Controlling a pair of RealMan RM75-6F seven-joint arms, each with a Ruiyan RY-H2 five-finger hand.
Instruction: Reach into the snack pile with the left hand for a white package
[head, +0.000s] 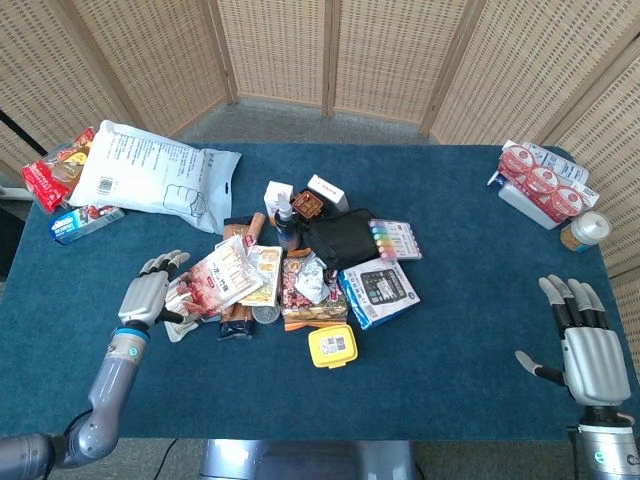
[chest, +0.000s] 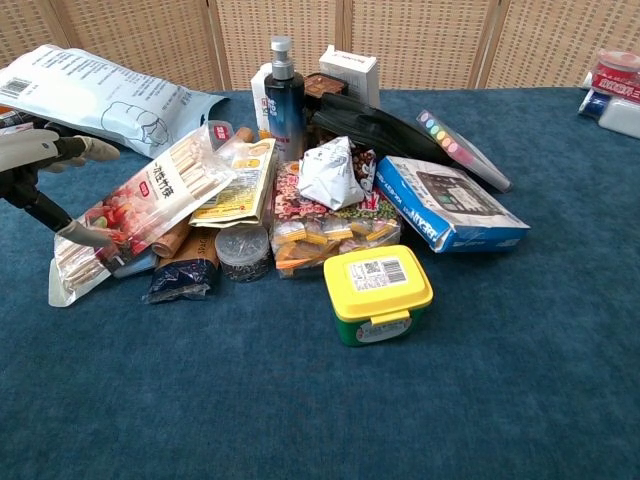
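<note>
1. The right hand (head: 587, 345) hovers over the bench's (head: 470, 390) near right edge, fingers spread, holding nothing.
2. The left hand (head: 148, 296), fingers apart and empty, reaches the pile's left edge beside a skewer packet (chest: 140, 205).
3. The white package (chest: 328, 173) lies crumpled mid-pile, untouched.

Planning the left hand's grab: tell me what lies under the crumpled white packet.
The crumpled white packet rests on a flat floral snack bag holding yellow pieces. Whatever lies beneath that bag is covered.
</note>
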